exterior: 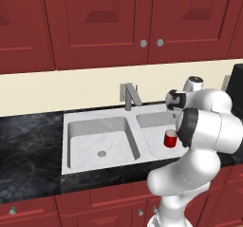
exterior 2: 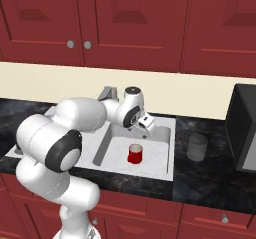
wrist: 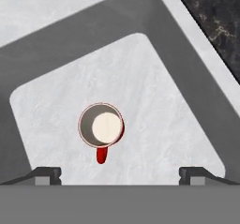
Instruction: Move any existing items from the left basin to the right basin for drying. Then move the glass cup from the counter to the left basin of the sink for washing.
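Looking down through the hand view, we see the red cup (wrist: 101, 126) standing upright on the floor of the right basin (wrist: 154, 82), its pale inside facing up at us. Our gripper (wrist: 120, 174) hangs above it with its two dark fingertips (wrist: 47, 174) set wide apart, nothing between them, and the cup sits clear of both.

From the right base view, we spot the gripper (exterior 2: 146, 124) up over the back of that basin, with the red cup (exterior 2: 135, 154) below it and nearer the front wall. Off to the right, the glass cup (exterior 2: 197, 147) stands upright on the counter (exterior 2: 210, 178), just beside the sink's rim.

In the left base view, the left basin (exterior: 90, 131) shows its small round drain (exterior: 101, 153), and the faucet (exterior: 129, 96) rises at the back middle of the sink (exterior: 66, 119).
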Controlling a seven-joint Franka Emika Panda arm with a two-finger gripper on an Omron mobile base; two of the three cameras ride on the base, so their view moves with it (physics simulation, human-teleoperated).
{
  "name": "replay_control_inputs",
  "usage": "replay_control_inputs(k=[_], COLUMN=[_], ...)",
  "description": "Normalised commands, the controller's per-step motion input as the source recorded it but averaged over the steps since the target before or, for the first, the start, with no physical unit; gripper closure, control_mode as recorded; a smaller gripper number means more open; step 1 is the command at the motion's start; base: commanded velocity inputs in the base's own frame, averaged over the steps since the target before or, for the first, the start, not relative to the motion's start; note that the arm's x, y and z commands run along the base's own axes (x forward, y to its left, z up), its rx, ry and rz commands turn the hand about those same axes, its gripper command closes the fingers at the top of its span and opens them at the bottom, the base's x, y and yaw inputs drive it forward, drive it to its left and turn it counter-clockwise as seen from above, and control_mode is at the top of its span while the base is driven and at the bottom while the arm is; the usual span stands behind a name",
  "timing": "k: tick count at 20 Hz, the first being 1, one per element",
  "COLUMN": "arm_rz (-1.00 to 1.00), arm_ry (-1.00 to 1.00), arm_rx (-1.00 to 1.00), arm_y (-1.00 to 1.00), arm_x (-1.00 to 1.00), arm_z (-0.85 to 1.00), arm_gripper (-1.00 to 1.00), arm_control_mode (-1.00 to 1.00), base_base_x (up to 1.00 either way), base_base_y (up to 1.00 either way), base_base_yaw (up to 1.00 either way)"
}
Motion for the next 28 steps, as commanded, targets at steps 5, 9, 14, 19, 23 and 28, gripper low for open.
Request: replay_control_inputs(k=[5, 9, 14, 19, 23, 28], arm_rz=[-0.01, -0.01, 0.00, 0.00, 0.00, 0.00], arm_ry=[0.00, 0.00, 0.00, -0.03, -0.02, 0.00], arm_rx=[0.00, 0.00, 0.00, 0.00, 0.00, 0.00], arm_y=[-0.29, -0.26, -0.16, -0.15, -0.15, -0.17], arm_x=[-0.04, -0.07, -0.20, -0.22, -0.20, -0.13], arm_z=[0.19, 0.05, 0.00, 0.08, 0.21, 0.25], arm_gripper=[-1.00, -1.00, -1.00, -1.00, -1.00, -1.00], arm_control_mode=[-1.00, -1.00, -1.00, -1.00, -1.00, -1.00], base_base_x=[0.00, 0.00, 0.00, 0.00, 0.00, 0.00], base_base_y=[0.00, 0.00, 0.00, 0.00, 0.00, 0.00], base_base_yaw=[0.00, 0.00, 0.00, 0.00, 0.00, 0.00])
